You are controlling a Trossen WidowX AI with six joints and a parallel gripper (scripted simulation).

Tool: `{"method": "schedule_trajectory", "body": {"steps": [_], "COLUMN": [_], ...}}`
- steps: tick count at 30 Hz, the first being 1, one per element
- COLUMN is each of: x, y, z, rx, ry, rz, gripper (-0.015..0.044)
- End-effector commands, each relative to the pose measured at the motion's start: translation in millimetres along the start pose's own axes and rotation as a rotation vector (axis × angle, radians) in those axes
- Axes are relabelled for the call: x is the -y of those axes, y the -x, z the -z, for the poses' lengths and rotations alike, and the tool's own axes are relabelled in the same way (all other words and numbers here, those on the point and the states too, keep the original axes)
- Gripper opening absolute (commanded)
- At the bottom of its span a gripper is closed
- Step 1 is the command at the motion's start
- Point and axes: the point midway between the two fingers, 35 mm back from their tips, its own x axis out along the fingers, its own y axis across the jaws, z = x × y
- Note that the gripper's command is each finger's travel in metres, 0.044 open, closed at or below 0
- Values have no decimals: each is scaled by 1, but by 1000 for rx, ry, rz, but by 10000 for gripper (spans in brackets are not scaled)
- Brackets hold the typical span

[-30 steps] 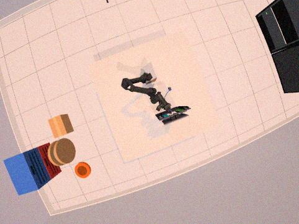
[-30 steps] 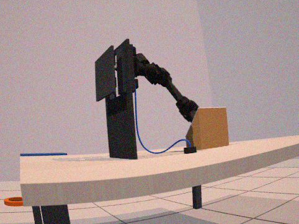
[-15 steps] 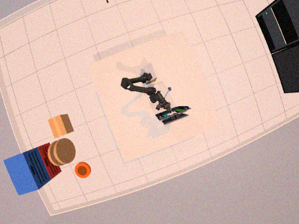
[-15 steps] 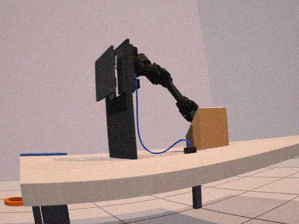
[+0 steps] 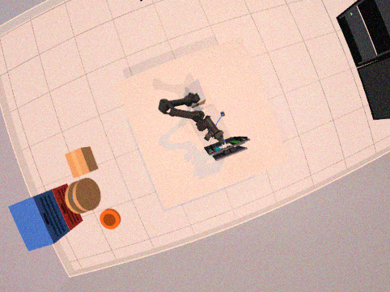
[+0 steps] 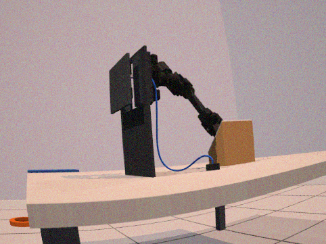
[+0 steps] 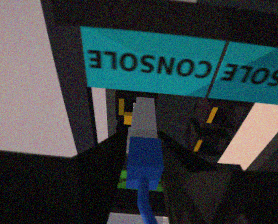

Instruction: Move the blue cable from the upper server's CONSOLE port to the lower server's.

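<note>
My gripper point(image 5: 223, 140) point(image 7: 142, 135) is closed on the blue plug point(image 7: 145, 159), its fingers pinching it from both sides, though their dark tips fade into shadow and I cannot make out the exact contact; the plug's clear front end points toward the dark port area beside the teal CONSOLE label point(image 7: 150, 60), which reads upside down in the wrist view, and I cannot tell whether that end is inside a port or just in front of it, nor which server this label belongs to, while a second label point(image 7: 252, 72) is cut off at the right edge; from outside, the dark panels point(image 6: 142, 78) hide my fingertips and the plug, and only the blue cable point(image 6: 157, 125) point(image 7: 146, 202) shows, hanging down and curving to a small black block point(image 6: 212, 166) on the table point(image 6: 101, 192)
</note>
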Motion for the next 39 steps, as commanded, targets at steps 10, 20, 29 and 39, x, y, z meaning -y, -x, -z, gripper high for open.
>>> {"method": "schedule_trajectory", "body": {"steps": [10, 20, 29, 39], "x": [0, 0, 0, 0], "y": [8, 13, 17, 22], "z": [2, 3, 4, 5], "rx": [0, 0, 0, -1], "ry": [-5, -5, -5, -5], "rz": [2, 2, 3, 3], "gripper": [0, 0, 0, 0]}}
